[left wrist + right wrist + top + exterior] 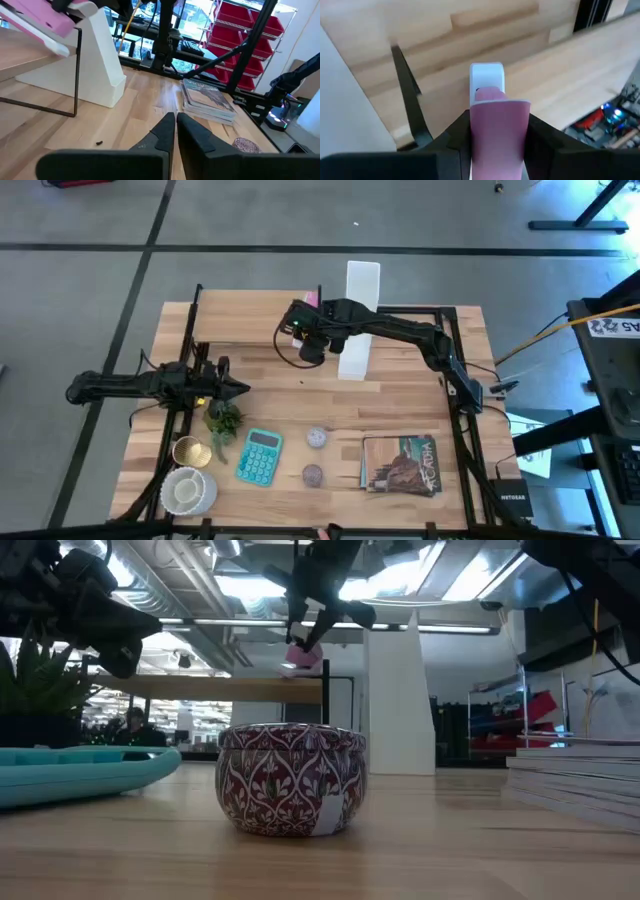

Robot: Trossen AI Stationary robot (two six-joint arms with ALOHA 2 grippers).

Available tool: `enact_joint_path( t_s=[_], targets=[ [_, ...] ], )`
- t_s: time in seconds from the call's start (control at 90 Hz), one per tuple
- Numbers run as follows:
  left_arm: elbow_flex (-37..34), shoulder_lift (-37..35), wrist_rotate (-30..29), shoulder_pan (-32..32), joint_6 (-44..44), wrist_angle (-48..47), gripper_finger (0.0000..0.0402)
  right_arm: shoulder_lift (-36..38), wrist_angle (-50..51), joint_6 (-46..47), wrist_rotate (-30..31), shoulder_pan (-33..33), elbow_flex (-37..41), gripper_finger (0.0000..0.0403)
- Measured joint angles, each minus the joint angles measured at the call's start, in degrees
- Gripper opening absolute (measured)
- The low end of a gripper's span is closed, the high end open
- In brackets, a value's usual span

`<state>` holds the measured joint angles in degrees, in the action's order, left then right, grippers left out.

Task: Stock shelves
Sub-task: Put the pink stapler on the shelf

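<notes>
Wood tabletop: right gripper pinches pink stapler over shelf, needs lowering and release; left gripper idles pressed together.

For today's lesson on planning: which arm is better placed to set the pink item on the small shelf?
The right. Its hand already grips the pink stapler-like item above the wooden shelf, beside the white file box. The left hand sits shut and empty, near the plant.
</notes>
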<state>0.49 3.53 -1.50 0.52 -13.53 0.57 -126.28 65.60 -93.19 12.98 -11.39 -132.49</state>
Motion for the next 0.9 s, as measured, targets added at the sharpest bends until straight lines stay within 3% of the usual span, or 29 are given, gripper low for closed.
enact_joint_path(
  t_s=[0.144,0.444,0.689,0.9],
  targets=[
    [0.00,0.00,0.00,0.00,-0.01,-0.01,0.0004,0.00,-0.02,-0.08,0.34,-0.27,0.00,0.0144],
    [0.00,0.00,0.01,0.01,0.00,0.00,0.0004,0.00,0.68,0.12,1.07,-0.25,0.00,0.0113],
    [0.00,0.00,0.01,-0.01,0.01,0.00,0.0004,0.28,-0.13,0.10,5.96,-0.23,0.00,0.0151],
    [0.00,0.00,0.01,0.01,-0.01,0.00,0.0004,0.28,-1.66,0.03,8.34,-0.20,0.00,0.0160]
  ],
)
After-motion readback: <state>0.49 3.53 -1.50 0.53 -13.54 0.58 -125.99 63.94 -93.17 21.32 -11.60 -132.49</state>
